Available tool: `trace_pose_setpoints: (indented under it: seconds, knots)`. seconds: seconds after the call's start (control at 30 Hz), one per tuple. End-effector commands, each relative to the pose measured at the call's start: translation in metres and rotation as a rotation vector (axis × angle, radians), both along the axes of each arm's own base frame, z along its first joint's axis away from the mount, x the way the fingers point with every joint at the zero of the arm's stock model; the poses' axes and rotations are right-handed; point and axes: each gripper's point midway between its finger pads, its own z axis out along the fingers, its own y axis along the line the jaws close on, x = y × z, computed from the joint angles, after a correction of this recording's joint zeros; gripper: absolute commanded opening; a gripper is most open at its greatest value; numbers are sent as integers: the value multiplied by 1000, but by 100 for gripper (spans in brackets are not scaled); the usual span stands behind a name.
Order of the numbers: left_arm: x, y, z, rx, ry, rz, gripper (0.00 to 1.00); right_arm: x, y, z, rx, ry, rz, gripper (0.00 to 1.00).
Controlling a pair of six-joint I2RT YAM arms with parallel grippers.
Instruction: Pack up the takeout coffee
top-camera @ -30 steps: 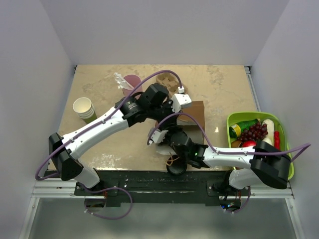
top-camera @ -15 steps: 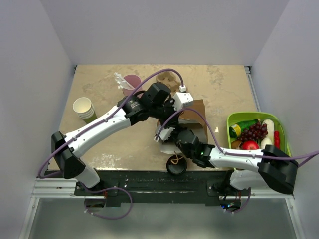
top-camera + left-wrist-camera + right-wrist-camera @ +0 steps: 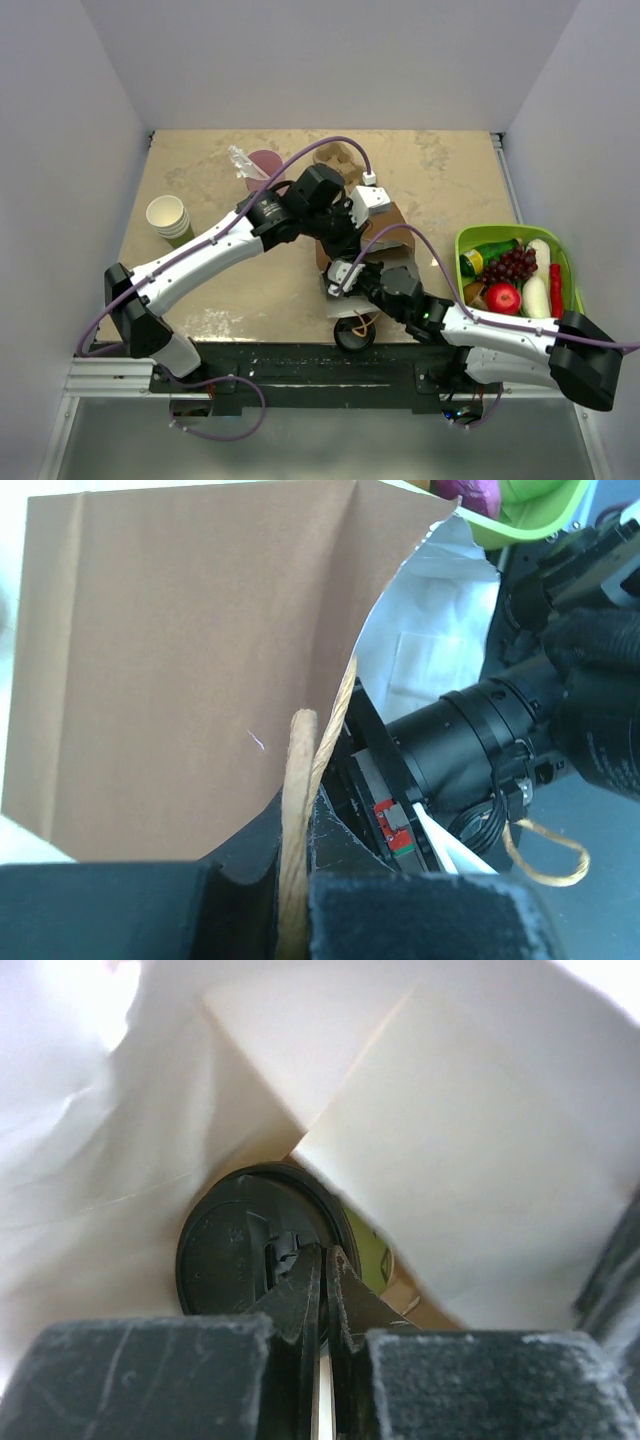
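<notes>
- Compared with a second ago, the right arm has kept its hand nearly in place. Its elbow has swung out right, so the red apple [image 3: 503, 298] in the green basket [image 3: 575, 262] now shows fully.
- The right hand [image 3: 322, 1280] is deep inside the paper bag [image 3: 180, 660], pinched closed, tips against the coffee cup [image 3: 225, 1255]. I honestly can't tell if it's nipping the rim.
- The left hand [image 3: 297, 880] is clamped tight on a string handle [image 3: 300, 780].
- From above the cup is totally hidden by the bag and arms. The right wrist view shows only its black lid plus a sliver of green side.
- Count: one coffee cup, one bag, two handles, one cup stack [image 3: 168, 218], one pink tumbler [image 3: 266, 163], one loose lid [image 3: 352, 337].
</notes>
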Motion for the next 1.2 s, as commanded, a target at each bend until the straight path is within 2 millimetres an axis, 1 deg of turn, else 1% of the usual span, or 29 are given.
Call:
trace_pose_setpoints:
  seconds: [0.0,0.07,0.1,0.13,0.17,0.27,0.33,0.37,0.57,0.63,0.77,0.8,0.83,0.87,0.9,0.93,1.17]
  knots:
    - [-15,-4,6,-20,44,-52,0,-3,11,14,83,3,51,0]
    - [-17,-4,5,-19,40,-63,0,5,2,17,93,-7,-24,0]
    - [-17,-3,7,-24,36,-61,0,9,-4,14,86,0,-68,0]
    - [-17,-2,7,-26,31,-64,0,15,-13,14,82,-8,-131,0]
    - [-18,-2,5,-24,32,-66,0,15,-16,12,106,-4,-147,0]
    - [-20,-1,8,-32,24,-79,0,3,-11,10,172,0,-75,0]
    - [-21,0,6,-30,25,-88,0,-1,-8,14,205,1,-50,0]
    - [-22,-1,6,-31,27,-91,0,-3,-7,20,231,-11,-35,0]
    - [-25,0,1,-27,29,-111,0,-12,-3,41,311,-52,30,0]
    - [-26,-1,1,-29,33,-117,0,-15,2,46,326,-57,62,0]
    - [-28,-2,2,-35,39,-127,0,-15,10,41,318,-48,89,0]
    - [-28,-2,2,-36,41,-128,0,-14,12,34,303,-38,86,0]
    - [-29,-3,1,-35,43,-128,0,-14,13,31,302,-35,86,0]
    - [-30,-3,4,-40,40,-133,0,-13,15,34,317,-40,90,0]
    - [-30,-4,3,-40,39,-135,0,-12,16,28,305,-29,87,0]
    - [-32,-4,4,-43,39,-138,0,-12,19,29,310,-31,96,0]
    - [-39,-6,6,-44,33,-154,0,-6,20,20,312,-20,67,0]
